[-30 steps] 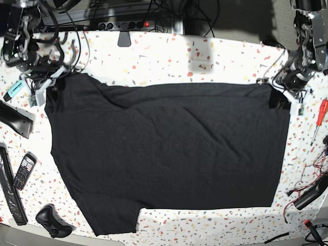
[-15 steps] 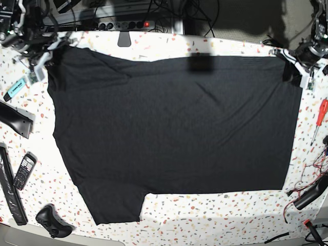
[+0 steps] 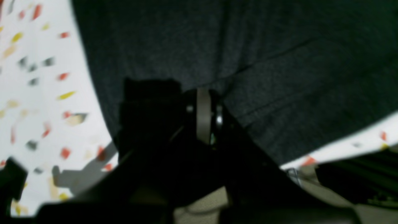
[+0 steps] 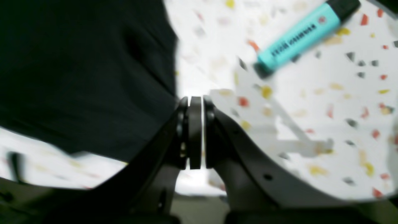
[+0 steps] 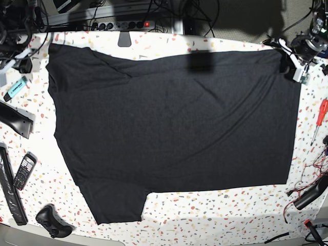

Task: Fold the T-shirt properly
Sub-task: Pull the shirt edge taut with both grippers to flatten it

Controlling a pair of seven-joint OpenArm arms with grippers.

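The black T-shirt [image 5: 174,128] lies spread flat on the speckled table [image 5: 215,220], with one sleeve at the front left [image 5: 115,202]. No print shows. My left gripper [image 5: 291,64] is at the shirt's far right corner. In the left wrist view it [image 3: 203,119] is shut with bunched black fabric [image 3: 149,105] at its fingers. My right gripper [image 5: 20,62] is left of the shirt's far left corner [image 5: 51,47]. In the right wrist view it [image 4: 195,102] is shut with nothing seen between the fingers, and the shirt edge [image 4: 93,77] lies just to the left.
A turquoise highlighter [image 5: 15,88] lies near my right gripper and also shows in the right wrist view [image 4: 298,34]. A phone [image 5: 24,170], a black controller [image 5: 51,221] and a black bar [image 5: 15,120] sit at the left. A red screwdriver [image 5: 321,115] and cables [image 5: 312,189] are at the right. A power strip [image 5: 123,24] is at the back.
Both arms pulled the shirt's far edge toward the back of the table, flattening it. The right gripper has since come off the left corner and moved left; the left still holds its corner.
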